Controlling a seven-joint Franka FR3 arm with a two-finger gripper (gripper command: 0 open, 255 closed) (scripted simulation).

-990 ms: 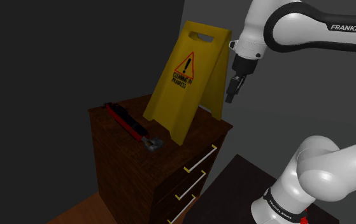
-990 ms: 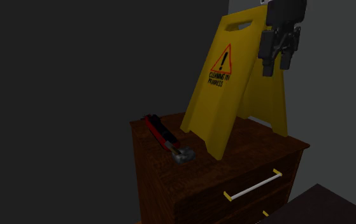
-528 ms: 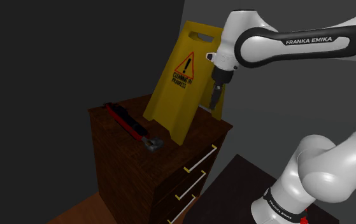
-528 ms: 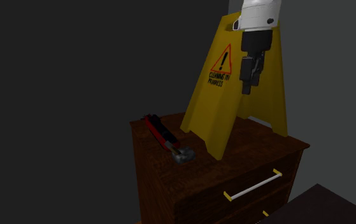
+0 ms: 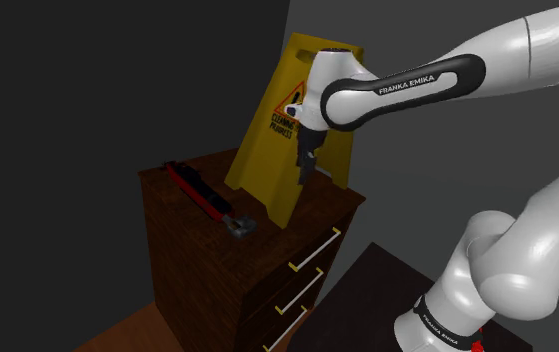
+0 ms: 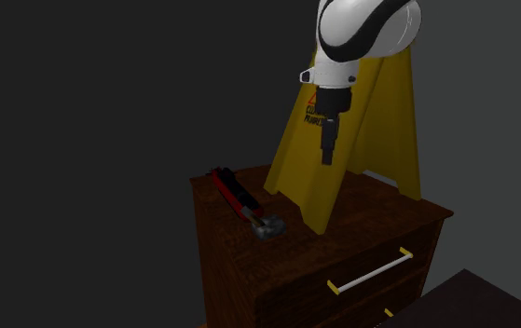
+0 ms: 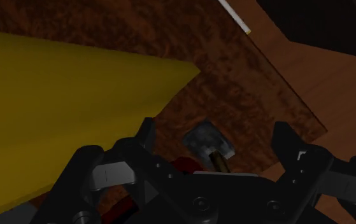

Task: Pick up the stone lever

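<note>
My jaws are released, the two black fingers (image 7: 146, 135) standing well apart with nothing between them that they touch. They hang pointing down in front of the sign (image 5: 264, 168), above the dresser (image 5: 197, 262) top.

The lever (image 5: 207, 198) lies flat on that top, apart from me and just beside the sign's foot. It is a long, slim bar, red and black along the shaft, ending in a small grey blocky head (image 7: 207, 141) nearest the dresser's front corner. In the wrist view that head shows in the gap between my fingers, dull and faceted, with a short brownish neck behind it.

The sign is a smooth yellow A-frame, tall and tapered, with a slot cut near its top and a black-and-red warning triangle on its face. The dresser is dark mottled wood, boxy, with drawers bearing thin pale bar handles (image 6: 368, 272) tipped in yellow. Lighter brown floor (image 5: 117, 335) shows beside it.
</note>
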